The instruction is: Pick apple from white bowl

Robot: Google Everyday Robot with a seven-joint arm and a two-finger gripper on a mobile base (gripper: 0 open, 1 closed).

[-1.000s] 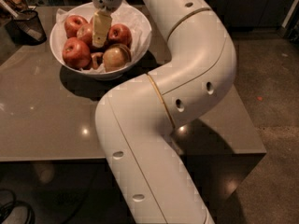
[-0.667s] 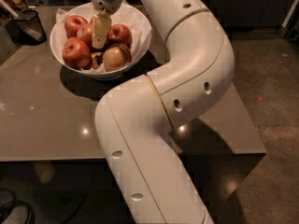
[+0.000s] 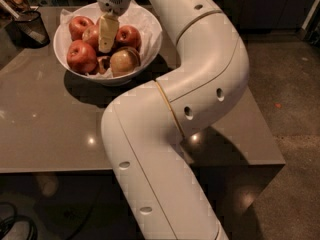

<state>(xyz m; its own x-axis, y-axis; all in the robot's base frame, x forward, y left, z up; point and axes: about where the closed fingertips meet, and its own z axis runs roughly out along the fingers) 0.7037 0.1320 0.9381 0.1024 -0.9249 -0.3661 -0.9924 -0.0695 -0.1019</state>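
The gripper (image 3: 106, 46) hangs tip-down over the middle of the white bowl (image 3: 151, 46), its cream end dipping in among the fruit. Whether it's open or closed can't be told from this angle, nor whether it has hold of anything. It looks more like a descent onto the pile than a lift. The white arm (image 3: 195, 89) loops in from the front & right, prob. so the wrist can come straight down from above.

The bowl sits near the far-left corner of the table (image 3: 50, 129), w/ a black mesh cup (image 3: 31, 28) just beside it to the left. The bowl is wide, round and glossy, w/ sloping sides and a crumpled white paper lining (image 3: 142, 19) poking over the rim, likely padding to stop the fruit rolling.

The contents are heaped close, touching each other:
- A red apple (image 3: 81, 56) at front left.
- Another red apple (image 3: 80, 26) behind it.
- A third red apple (image 3: 129, 35) just right of the gripper.
- A dull yellow-tan apple (image 3: 124, 62) at the front.

One more red apple (image 3: 91, 34) sits partly behind the gripper, approx. the nearest candidate. Skins look smooth & shiny, shapes round, so they're apt to slip sideways if pinched off-centre. The tabletop is flat, grey-brown and reflective.
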